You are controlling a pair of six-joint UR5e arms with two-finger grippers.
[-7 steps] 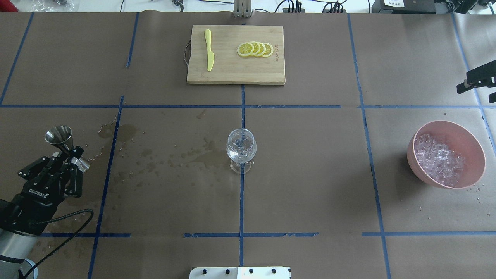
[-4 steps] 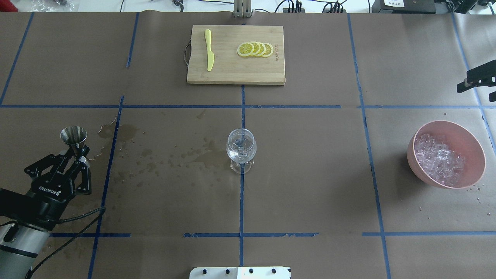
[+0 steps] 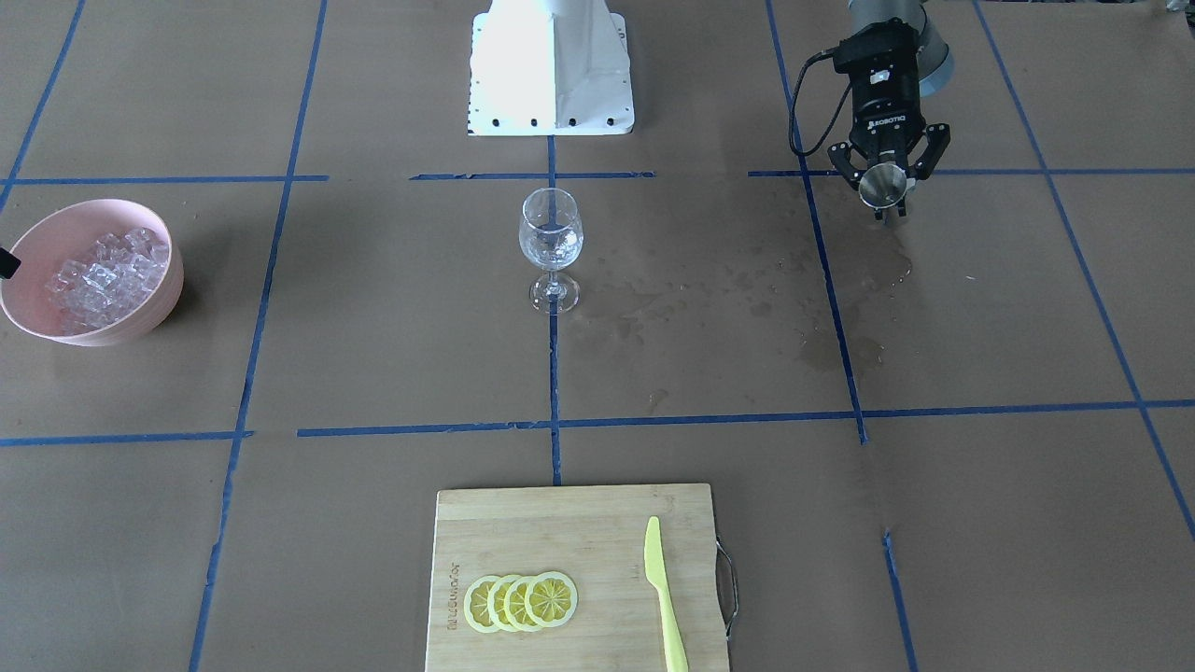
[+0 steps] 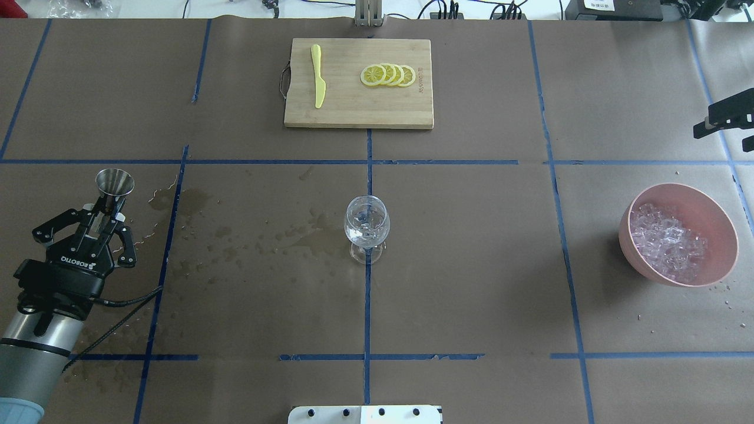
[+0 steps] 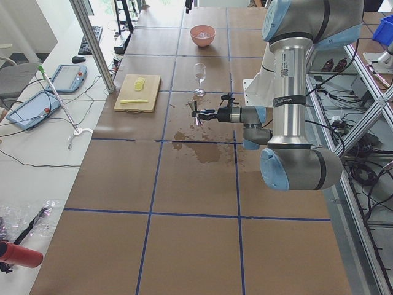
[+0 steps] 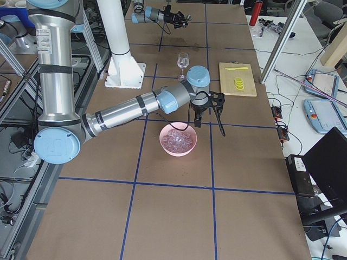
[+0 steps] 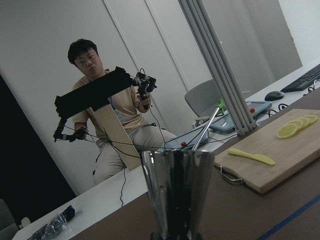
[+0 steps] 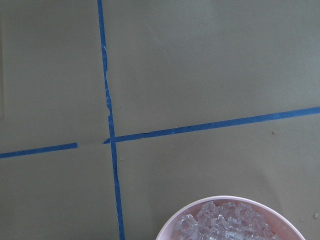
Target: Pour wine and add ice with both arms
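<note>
With a small measure of clear wine (image 3: 551, 252) already lying in the bottom of the wine glass (image 4: 366, 224) at the middle of the worktop (image 4: 471, 282), the pour looks finished and the ice appears to be the job in hand. The left gripper (image 4: 107, 211), near the worktop's left edge, is clamped narrow on the waist of a steel jigger (image 4: 115, 181). It holds the jigger clear of the surface and tilted, mouth turned toward the far edge. Its arm reaches out low with the wrist close to level, above paper blotched with wet stains (image 4: 306, 235). The right gripper (image 6: 208, 125) hangs pointing down, fingers spread wide and empty, beside the pink bowl (image 4: 716, 217) near the right edge, where the ice (image 4: 665, 242) sits heaped. It is not yet over the heap, and its wrist camera catches the bowl's rim and ice only at the bottom of its view. Doing this well probably means bringing that gripper squarely over the heap before it goes down. It should pinch one cube or a small cluster firmly, since wet cubes are likely to slip, and let go low over the glass's mouth so nothing strikes the thin stem. The jigger is best parked upright near the left edge, well apart from the glass, and freed only once its base rests flat.
</note>
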